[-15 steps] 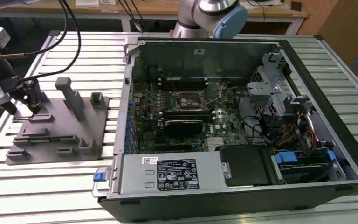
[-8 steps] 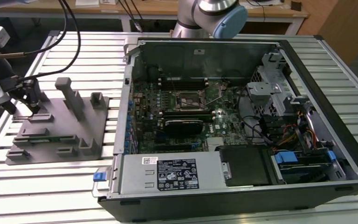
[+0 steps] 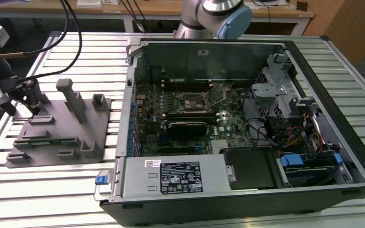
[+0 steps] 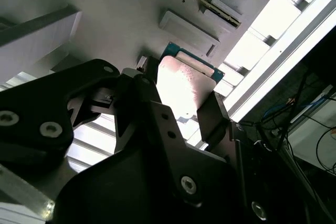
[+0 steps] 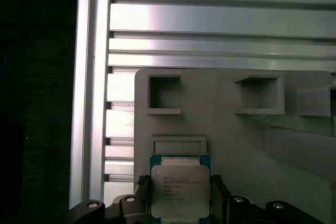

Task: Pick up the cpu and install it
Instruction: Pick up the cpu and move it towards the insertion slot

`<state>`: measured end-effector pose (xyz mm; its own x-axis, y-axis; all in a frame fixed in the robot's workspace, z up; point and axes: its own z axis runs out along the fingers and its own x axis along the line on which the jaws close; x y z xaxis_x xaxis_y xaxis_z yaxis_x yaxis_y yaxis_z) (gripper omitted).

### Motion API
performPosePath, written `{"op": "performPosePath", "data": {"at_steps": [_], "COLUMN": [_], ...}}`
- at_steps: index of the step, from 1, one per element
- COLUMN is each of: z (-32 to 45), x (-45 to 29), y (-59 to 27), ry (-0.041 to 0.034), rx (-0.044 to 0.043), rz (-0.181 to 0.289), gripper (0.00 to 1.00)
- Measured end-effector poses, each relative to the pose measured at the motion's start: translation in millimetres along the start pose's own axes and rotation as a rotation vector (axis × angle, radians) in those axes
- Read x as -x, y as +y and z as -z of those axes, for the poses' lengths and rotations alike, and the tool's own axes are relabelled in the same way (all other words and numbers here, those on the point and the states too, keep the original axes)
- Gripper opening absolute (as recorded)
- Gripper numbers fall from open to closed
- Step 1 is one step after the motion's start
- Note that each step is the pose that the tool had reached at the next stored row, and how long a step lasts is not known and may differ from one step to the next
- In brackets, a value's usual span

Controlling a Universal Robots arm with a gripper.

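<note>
Hand (image 3: 29, 105) is at the exterior view's left, down over the grey tray (image 3: 62, 137) on the slatted worktop (image 3: 62, 190), beside the open computer case (image 3: 233, 209). In both wrist views the cpu (image 5: 180, 187) sits between my fingers (image 5: 219, 195), silver top up and green edge showing. One finger is against each side, so I read the hand as clamped on the cpu. It's at the tray's edge, just next to a shallow rectangular pocket (image 5: 178, 145). It's lifted clear of the tray. In the second wrist view the metal top (image 4: 181, 90) catches glare, with a dark finger (image 4: 212, 116) on its side. The socket (image 3: 192, 100) in the case is on the board, well apart from the hand.
</note>
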<state>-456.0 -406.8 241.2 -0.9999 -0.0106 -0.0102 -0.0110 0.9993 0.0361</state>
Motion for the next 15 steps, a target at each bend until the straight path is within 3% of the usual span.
{"op": "performPosePath", "data": {"at_steps": [15], "z": [3.7], "x": [0.0], "y": [0.1], "ry": [0.0002], "rx": [-0.0001], "rz": [0.000], "gripper": [0.54]}}
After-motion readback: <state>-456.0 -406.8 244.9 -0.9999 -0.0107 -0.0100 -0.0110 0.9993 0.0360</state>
